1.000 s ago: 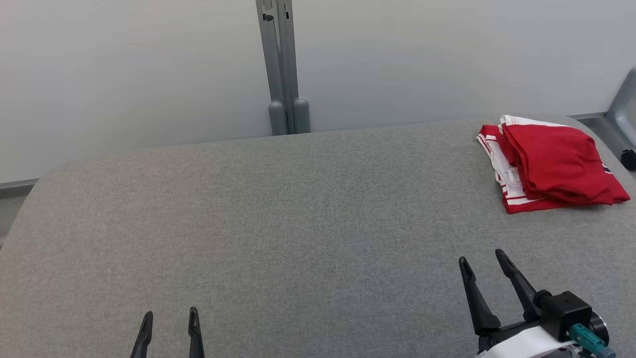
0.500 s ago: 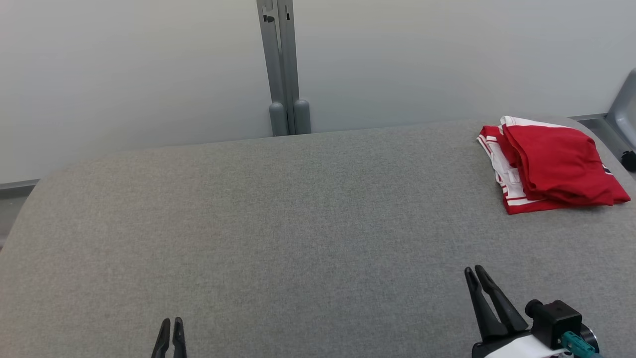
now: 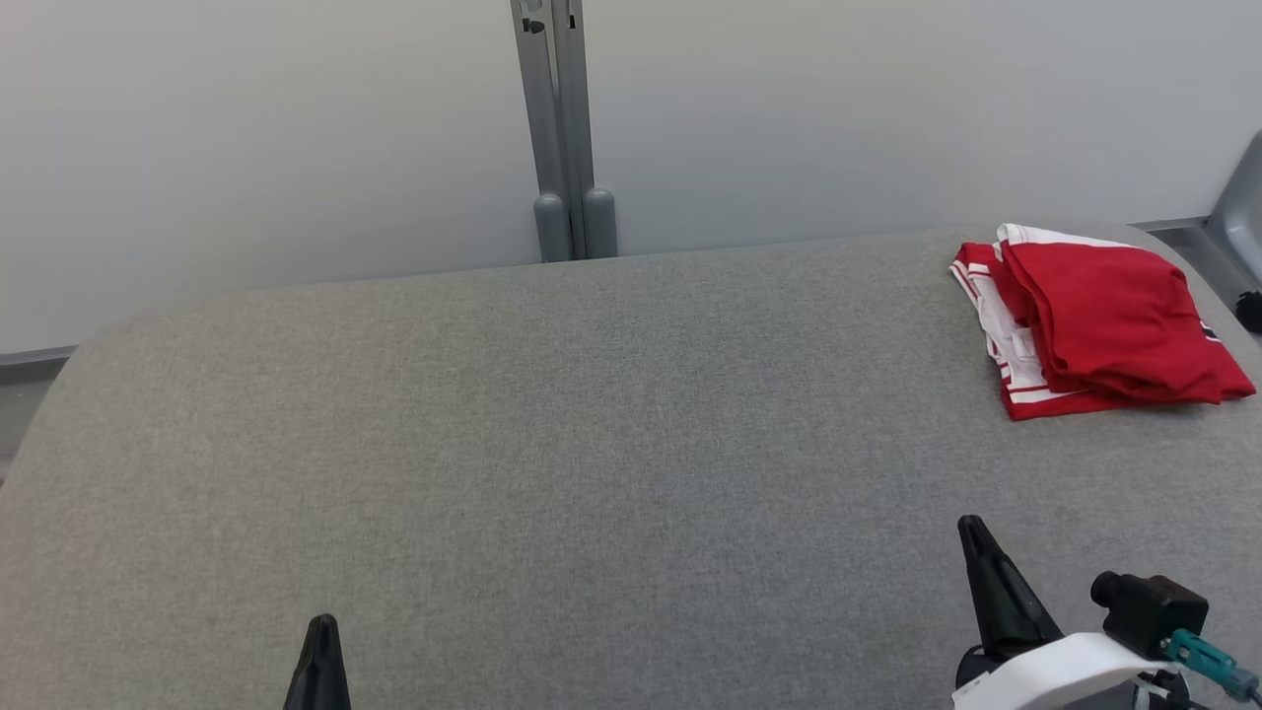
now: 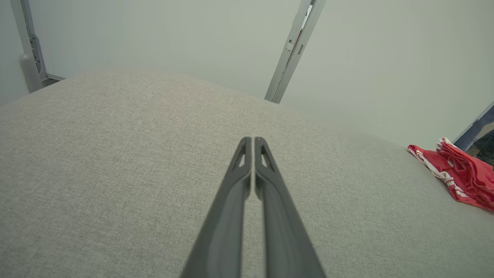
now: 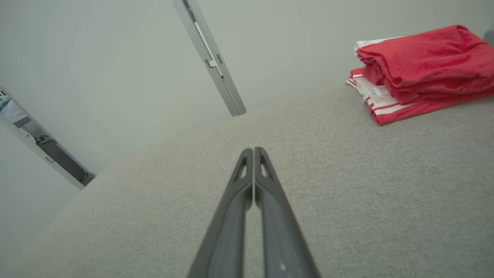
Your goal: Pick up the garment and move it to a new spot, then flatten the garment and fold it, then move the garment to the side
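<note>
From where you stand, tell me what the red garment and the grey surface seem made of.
The red garment looks like soft matte knit cloth, perhaps cotton: limp folds, white striped trim. The grey surface looks like matte woven upholstery: fine heathered weave, rounded edges.

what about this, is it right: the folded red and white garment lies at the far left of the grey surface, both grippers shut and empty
Not quite: the garment lies at the far right of the grey surface, not the left, as the head view shows. The left gripper and right gripper are indeed both shut and empty.
</note>
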You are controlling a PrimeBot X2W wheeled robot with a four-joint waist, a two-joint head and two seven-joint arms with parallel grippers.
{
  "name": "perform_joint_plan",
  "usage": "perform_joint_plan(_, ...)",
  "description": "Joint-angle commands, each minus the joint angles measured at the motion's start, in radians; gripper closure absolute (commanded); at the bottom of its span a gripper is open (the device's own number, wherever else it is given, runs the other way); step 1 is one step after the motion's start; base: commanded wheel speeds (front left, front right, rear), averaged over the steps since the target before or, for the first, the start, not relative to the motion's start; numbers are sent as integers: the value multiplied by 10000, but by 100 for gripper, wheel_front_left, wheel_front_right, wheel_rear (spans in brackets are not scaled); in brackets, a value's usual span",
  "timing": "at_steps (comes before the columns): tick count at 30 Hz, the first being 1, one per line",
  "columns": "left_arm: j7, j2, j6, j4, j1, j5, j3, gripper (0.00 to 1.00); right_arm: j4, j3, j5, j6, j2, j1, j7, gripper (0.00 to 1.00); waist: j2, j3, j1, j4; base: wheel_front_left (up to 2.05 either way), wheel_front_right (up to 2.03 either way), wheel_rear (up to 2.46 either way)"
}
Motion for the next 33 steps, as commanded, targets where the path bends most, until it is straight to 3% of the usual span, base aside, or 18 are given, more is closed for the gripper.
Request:
perform_joint_plan(1,62,117,-95,-27,-366,-504,76,100,-91,-114,457,-2,-11,-352,86,100,0,14,0,4,0,0,0)
perform_joint_plan(33,1054,301,-712,941,-1823,-5272,509,100,359,-887,4845,-6,181,-1088,1143,100,0,285,0,55,0,0,0)
